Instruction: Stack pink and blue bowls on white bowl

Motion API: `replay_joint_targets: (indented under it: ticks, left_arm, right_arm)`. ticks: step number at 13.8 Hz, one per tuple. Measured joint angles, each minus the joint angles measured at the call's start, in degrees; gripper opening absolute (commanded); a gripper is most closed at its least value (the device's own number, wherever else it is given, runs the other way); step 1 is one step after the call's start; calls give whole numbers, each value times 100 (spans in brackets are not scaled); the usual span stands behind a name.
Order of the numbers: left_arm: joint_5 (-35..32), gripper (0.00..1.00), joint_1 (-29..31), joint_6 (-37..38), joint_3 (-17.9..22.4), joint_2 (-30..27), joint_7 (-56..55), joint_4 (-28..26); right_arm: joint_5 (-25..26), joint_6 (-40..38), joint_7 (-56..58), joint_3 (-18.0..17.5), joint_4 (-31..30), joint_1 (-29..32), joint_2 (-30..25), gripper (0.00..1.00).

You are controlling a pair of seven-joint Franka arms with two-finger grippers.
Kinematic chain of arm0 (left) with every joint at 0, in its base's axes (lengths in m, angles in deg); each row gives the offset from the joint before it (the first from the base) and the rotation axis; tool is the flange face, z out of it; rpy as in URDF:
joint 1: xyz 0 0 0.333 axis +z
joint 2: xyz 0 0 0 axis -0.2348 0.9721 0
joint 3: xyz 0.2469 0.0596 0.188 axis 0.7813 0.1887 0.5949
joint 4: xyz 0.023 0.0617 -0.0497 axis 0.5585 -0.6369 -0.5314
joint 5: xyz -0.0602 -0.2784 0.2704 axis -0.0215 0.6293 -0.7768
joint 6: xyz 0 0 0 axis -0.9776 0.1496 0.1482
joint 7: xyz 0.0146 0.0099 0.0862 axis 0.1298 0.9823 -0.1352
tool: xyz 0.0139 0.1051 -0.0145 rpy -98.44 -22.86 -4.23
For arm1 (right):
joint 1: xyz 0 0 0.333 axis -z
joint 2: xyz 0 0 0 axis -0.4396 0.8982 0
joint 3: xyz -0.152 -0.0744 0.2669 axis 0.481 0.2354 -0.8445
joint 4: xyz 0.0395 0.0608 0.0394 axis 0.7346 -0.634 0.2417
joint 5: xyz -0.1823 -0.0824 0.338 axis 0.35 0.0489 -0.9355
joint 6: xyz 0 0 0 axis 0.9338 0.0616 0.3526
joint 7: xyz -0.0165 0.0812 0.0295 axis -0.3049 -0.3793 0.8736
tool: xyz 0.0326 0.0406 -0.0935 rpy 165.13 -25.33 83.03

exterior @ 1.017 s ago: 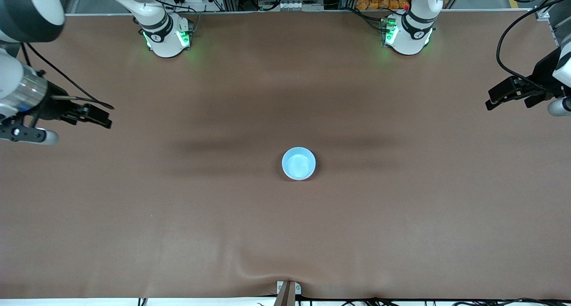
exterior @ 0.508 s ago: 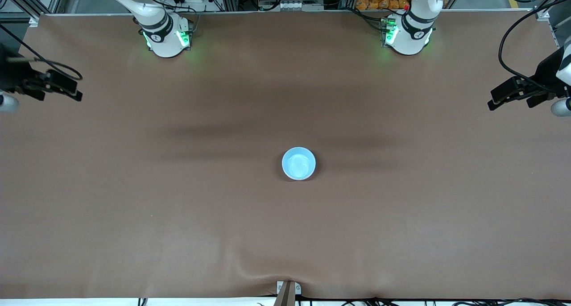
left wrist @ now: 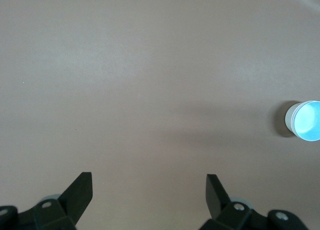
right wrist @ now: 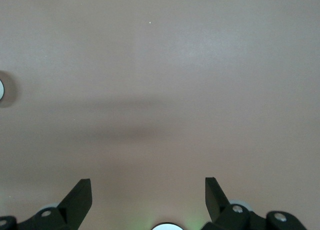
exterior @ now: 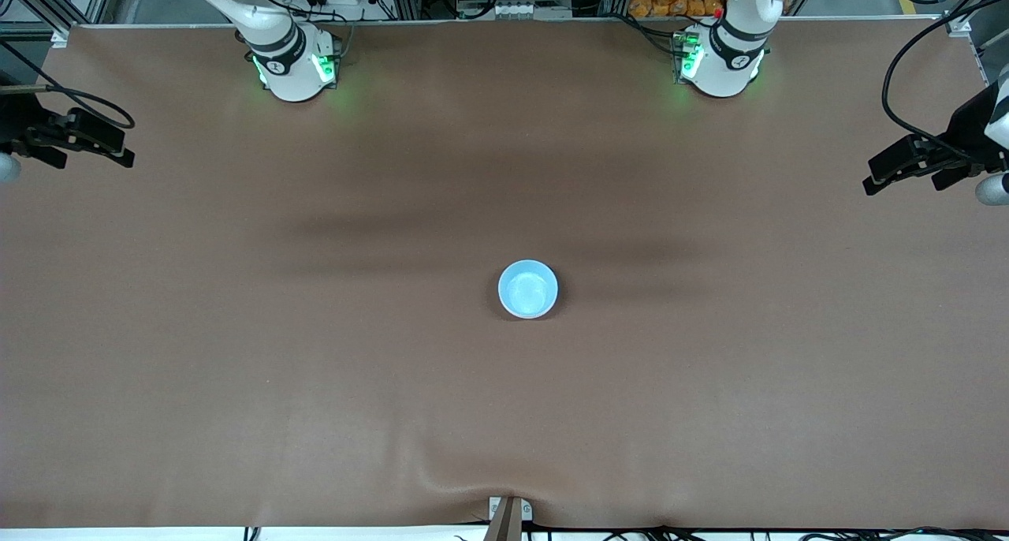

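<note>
The light blue bowl stands upright in the middle of the brown table. It also shows in the left wrist view, where a pale whitish wall shows under its blue rim; I cannot tell what it sits in. Its edge shows in the right wrist view. No separate pink or white bowl is in view. My left gripper is open and empty over the left arm's end of the table, seen also in its wrist view. My right gripper is open and empty over the right arm's end.
The two arm bases stand at the table's edge farthest from the front camera. A small metal bracket sits at the nearest edge, where the brown cloth puckers.
My right gripper has pulled back toward the right arm's end of the table and toward the bases. My left gripper has hardly moved. The blue bowl has not moved.
</note>
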Motion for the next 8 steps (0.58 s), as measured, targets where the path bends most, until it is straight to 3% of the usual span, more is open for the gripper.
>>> replay_joint_targets:
  ticks: [8]
  left_arm:
    - [0,100,1,21,2,16,0,-1]
  right_arm:
    - [0,0,89,-25,-3,63,15,100]
